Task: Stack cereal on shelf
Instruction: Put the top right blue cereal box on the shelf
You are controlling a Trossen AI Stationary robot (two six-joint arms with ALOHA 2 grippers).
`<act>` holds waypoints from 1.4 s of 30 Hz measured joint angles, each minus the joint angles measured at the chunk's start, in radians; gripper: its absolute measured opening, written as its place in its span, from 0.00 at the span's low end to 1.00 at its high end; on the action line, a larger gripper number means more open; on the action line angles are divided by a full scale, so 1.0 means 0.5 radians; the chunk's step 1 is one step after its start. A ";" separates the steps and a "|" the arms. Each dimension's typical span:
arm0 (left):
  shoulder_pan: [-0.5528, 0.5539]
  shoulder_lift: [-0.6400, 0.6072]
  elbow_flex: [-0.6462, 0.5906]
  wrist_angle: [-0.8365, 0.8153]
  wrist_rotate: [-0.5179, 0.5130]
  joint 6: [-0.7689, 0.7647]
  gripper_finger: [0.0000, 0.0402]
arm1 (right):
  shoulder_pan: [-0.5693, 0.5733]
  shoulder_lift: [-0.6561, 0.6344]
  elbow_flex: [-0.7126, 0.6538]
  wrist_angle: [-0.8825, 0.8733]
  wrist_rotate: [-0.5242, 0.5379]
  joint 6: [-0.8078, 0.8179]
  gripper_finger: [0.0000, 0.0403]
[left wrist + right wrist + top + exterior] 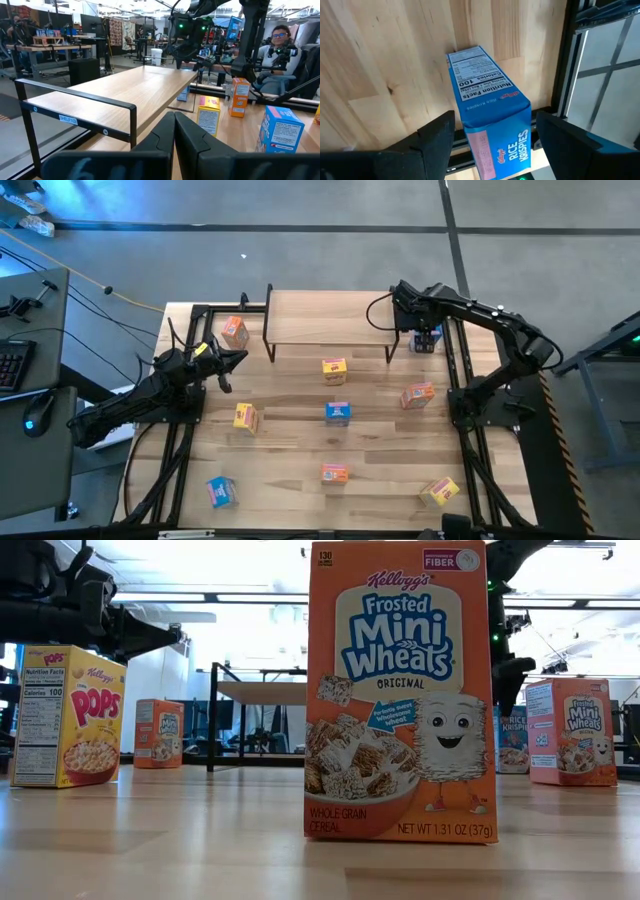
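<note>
The shelf (330,320), a light-wood top on black legs, stands at the table's far middle. Several small cereal boxes stand upright on the tabletop: orange (234,332), yellow (334,370), orange (418,395), yellow (245,417), blue (338,412), orange (334,473), blue (221,491), yellow (440,491). One more blue box (490,100) stands right of the shelf. My right gripper (495,120) hangs open over it, pointing down, one finger on either side of its top with a small gap each side. My left gripper (240,358) is shut and waits level at the left.
A black frame rail (570,50) runs close beside the blue box on the table's right side; a matching rail (185,380) runs along the left. A desk with keyboard (12,365) stands left of the table. A person (280,45) sits beyond the table's right edge.
</note>
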 joint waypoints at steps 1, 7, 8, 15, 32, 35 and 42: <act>0.000 0.000 0.000 0.000 0.000 0.000 0.01 | 0.000 0.000 0.000 -0.003 -0.001 0.005 0.64; 0.000 0.000 0.000 0.000 -0.001 0.000 0.01 | -0.014 0.002 -0.001 -0.010 -0.011 0.072 0.60; 0.000 0.000 0.000 0.000 -0.001 0.000 0.01 | -0.020 0.002 -0.001 -0.010 -0.012 0.075 0.59; 0.000 0.000 0.000 0.001 -0.001 -0.001 0.01 | -0.034 0.002 -0.001 -0.010 -0.008 0.076 0.48; 0.000 0.000 0.000 0.000 -0.001 -0.002 0.01 | -0.033 0.005 0.112 -0.223 -0.013 0.238 0.43; 0.000 0.000 0.000 0.002 -0.002 -0.001 0.01 | -0.033 0.005 0.179 -0.308 -0.013 0.326 0.43; 0.000 -0.001 0.000 0.001 -0.002 -0.001 0.01 | -0.004 0.005 0.401 -0.566 0.009 0.486 0.43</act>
